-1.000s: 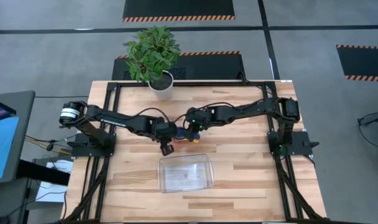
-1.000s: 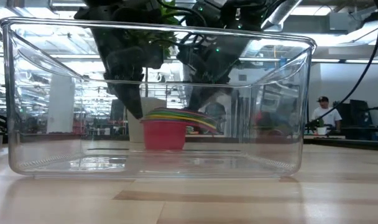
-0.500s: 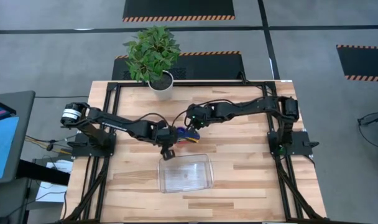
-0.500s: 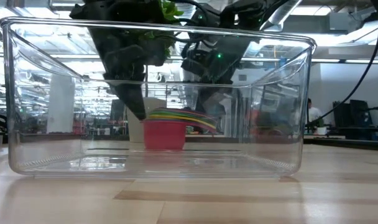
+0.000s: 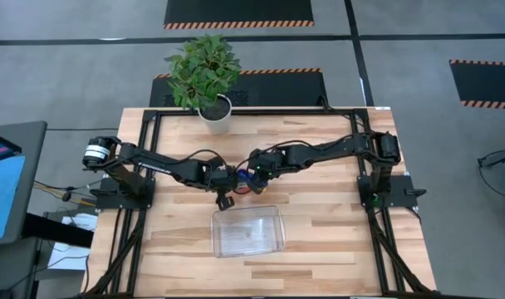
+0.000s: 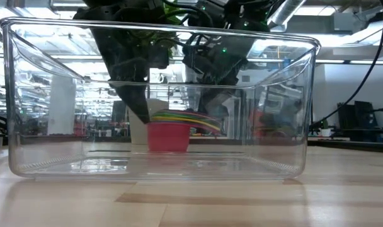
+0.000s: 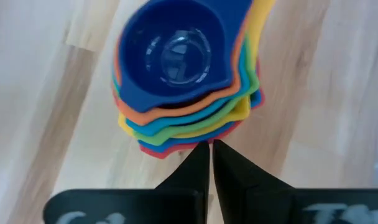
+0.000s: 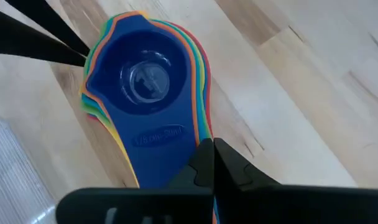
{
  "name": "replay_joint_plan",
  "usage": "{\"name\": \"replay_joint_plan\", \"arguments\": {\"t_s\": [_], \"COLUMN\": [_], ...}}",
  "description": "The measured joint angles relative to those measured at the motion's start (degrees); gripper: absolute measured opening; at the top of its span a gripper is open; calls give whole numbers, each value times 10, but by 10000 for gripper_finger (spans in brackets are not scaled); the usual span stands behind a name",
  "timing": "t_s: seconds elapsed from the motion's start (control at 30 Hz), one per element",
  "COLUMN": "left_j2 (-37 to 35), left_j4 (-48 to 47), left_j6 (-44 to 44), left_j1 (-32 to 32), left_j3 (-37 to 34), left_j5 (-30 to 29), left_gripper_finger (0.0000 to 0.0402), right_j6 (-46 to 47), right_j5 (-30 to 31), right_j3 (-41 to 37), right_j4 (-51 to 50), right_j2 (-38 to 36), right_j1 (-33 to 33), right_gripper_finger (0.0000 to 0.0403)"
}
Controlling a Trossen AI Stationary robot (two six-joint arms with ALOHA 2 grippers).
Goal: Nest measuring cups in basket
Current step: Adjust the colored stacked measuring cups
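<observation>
writing: there's an embossed oval mark on the top blue cup's handle (image 8: 158, 135), too faint to read. nothing else legible.

surface: light wood table (image 5: 319, 241) on a black frame, grey floor with hazard-striped mats around it. white pot with a green plant (image 5: 204, 71) sits at the table's far edge. low view looks through the basket into a bright open workshop.

your cups (image 7: 183, 74) sit nested in one stack on the bare wood, dark blue on top, then orange, light blue, green, yellow, blue, red edges showing below. the stack is outside the basket (image 5: 248, 232), just beyond its far wall; the basket holds nothing.

left gripper (image 7: 210, 152): fingers pressed together, tips at the stack's rim, touching or nearly so, pinching nothing.

right gripper (image 8: 212, 149): fingers pressed together too, tips over the handles of the stack, nothing held. can't tell if it touches the handle.

both grippers meet at the stack mid-table.
</observation>
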Motion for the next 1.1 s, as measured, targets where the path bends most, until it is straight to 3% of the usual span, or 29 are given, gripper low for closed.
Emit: {"name": "replay_joint_plan", "arguments": {"t_s": [0.17, 0.4, 0.83, 1.1], "left_j2": [0, 0, 2, 2], "left_j4": [0, -7, -5, 1], "left_j6": [-2, -33, -15, 8], "left_j1": [5, -13, -20, 2], "left_j3": [0, 0, 0, 0], "left_j5": [-12, 46, -6, -20], "left_gripper_finger": [11, 11, 11, 11], "right_j6": [20, 20, 16, 21], "right_j5": [2, 33, -2, -21], "right_j3": [0, 0, 1, 0], "right_j4": [-1, -17, -1, 14], "right_j2": [0, -2, 40, 33], "right_j1": [15, 2, 1, 8], "right_gripper_finger": [28, 18, 31, 12]}}
